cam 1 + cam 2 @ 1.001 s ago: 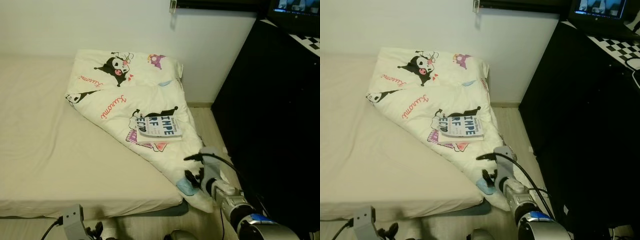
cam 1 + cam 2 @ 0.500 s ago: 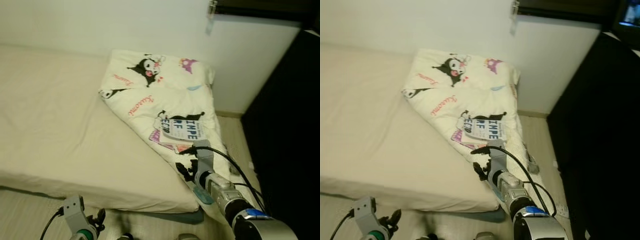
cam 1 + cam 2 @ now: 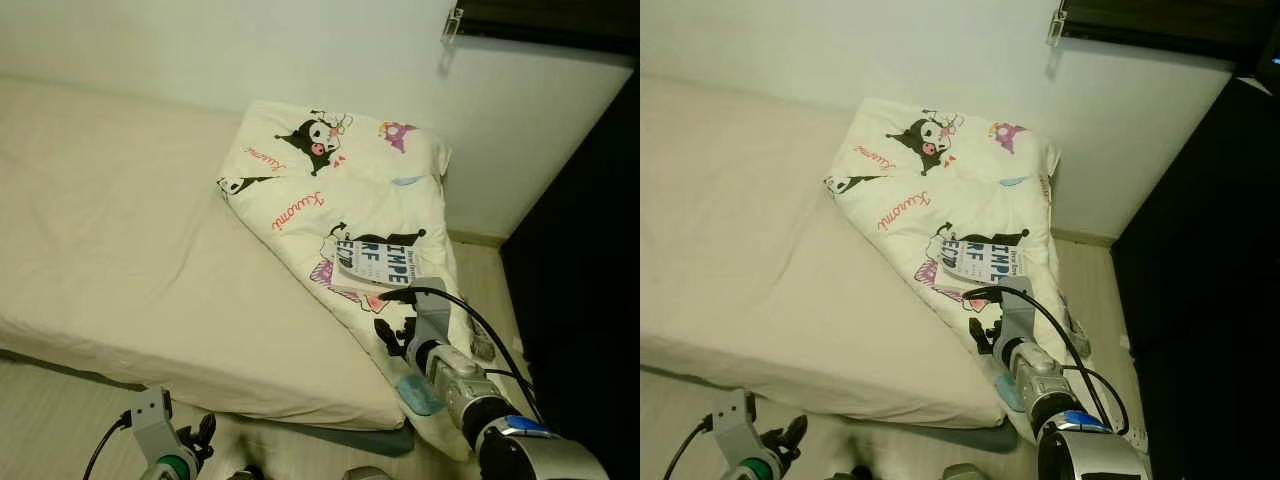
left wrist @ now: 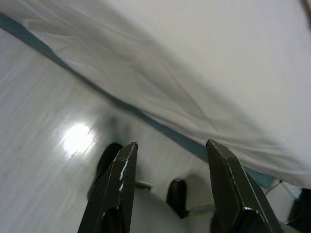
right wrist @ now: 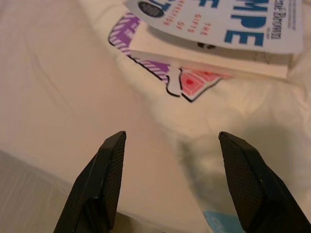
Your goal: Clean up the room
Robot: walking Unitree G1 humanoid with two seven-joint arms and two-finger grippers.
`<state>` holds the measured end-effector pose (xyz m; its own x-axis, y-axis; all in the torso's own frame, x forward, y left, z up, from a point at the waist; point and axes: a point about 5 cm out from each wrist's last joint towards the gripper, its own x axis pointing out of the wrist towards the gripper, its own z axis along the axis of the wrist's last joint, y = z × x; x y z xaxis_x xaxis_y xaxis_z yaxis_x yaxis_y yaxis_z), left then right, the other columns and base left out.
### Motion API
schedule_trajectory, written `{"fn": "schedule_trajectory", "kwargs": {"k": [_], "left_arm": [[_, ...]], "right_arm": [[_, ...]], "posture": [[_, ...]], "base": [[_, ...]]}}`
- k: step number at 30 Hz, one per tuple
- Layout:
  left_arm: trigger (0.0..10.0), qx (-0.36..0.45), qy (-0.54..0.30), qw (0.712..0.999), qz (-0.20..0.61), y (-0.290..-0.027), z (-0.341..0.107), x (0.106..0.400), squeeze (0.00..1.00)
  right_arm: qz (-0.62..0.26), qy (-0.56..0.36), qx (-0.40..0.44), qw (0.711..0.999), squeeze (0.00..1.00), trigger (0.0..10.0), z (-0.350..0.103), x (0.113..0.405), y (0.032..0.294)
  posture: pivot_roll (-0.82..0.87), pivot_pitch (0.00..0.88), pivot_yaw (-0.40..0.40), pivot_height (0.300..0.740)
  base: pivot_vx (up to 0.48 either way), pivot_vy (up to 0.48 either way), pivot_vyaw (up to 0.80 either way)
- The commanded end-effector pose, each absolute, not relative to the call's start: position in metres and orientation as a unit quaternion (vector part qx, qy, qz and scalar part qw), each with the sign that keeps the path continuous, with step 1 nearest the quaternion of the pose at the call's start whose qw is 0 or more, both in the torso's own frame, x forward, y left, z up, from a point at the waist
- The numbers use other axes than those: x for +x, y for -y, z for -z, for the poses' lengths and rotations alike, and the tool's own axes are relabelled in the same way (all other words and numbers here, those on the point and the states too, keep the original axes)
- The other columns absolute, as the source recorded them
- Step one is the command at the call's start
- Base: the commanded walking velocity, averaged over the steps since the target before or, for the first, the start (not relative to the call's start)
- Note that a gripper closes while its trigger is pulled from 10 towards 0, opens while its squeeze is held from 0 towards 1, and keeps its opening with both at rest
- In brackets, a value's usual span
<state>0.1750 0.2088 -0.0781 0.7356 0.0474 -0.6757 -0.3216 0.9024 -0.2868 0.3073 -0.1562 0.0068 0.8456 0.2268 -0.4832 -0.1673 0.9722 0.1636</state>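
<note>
A white book [image 3: 380,263] with big blue letters lies flat on a white cartoon-print comforter [image 3: 330,190] at the right end of the bed [image 3: 120,230]. My right gripper [image 3: 392,335] hovers open just short of the book's near edge, low over the comforter. In the right wrist view the book [image 5: 218,24] lies ahead of the open right gripper [image 5: 170,137], nothing between its fingers. My left gripper [image 4: 171,144] hangs open low beside the bed, over the floor.
A tall black cabinet [image 3: 590,300] stands close on the right, leaving a narrow strip of wood floor [image 3: 485,265] beside the bed. A white wall [image 3: 200,50] runs behind. A pale blue patch [image 3: 418,393] marks the comforter's hanging corner.
The camera has swung, shifting the whole scene right. My right gripper has come up and forward, closer to the book. The left arm stays low.
</note>
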Motion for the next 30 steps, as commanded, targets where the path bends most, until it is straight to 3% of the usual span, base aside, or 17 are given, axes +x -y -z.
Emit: {"fn": "schedule_trajectory", "kwargs": {"k": [1, 8, 22, 24, 27, 30], "left_arm": [[10.0, -0.184, -0.365, 0.907, -0.105, -0.206, 0.082, 0.169, 0.0], [10.0, -0.185, -0.361, 0.906, -0.121, -0.207, 0.081, 0.172, 0.0], [10.0, -0.195, -0.28, 0.934, -0.104, -0.217, 0.055, 0.212, 0.0], [10.0, -0.185, -0.253, 0.944, -0.097, -0.224, 0.045, 0.225, 0.0], [10.0, -0.184, -0.247, 0.947, -0.093, -0.224, 0.043, 0.227, 0.0], [10.0, -0.138, -0.239, 0.96, -0.055, -0.219, 0.037, 0.235, 0.0]], "right_arm": [[-0.099, -0.26, 0.061, 0.959, 0.0, 10.0, -0.006, 0.306, 0.158], [-0.095, -0.253, 0.064, 0.961, 0.0, 10.0, -0.009, 0.309, 0.157], [-0.027, -0.271, 0.1, 0.957, 0.0, 10.0, -0.014, 0.318, 0.167], [-0.029, -0.245, 0.154, 0.957, 0.0, 10.0, -0.027, 0.327, 0.169], [-0.036, -0.238, 0.169, 0.956, 0.0, 10.0, -0.03, 0.33, 0.168], [-0.058, -0.221, 0.241, 0.943, 0.0, 10.0, -0.037, 0.335, 0.16]], "posture": [[-0.13, 0.002, 0.008, 0.74], [-0.13, 0.004, 0.007, 0.74], [-0.14, 0.009, 0.001, 0.72], [-0.15, 0.005, 0.002, 0.705], [-0.15, 0.004, 0.001, 0.7], [-0.16, 0.005, -0.001, 0.685]], "base": [[0.0, -0.454, 0.0], [0.0, -0.113, 0.0], [0.0, 0.0, 0.0], [0.0, 0.0, 0.0], [0.0, 0.0, 0.0], [0.0, 0.0, 0.0]]}}
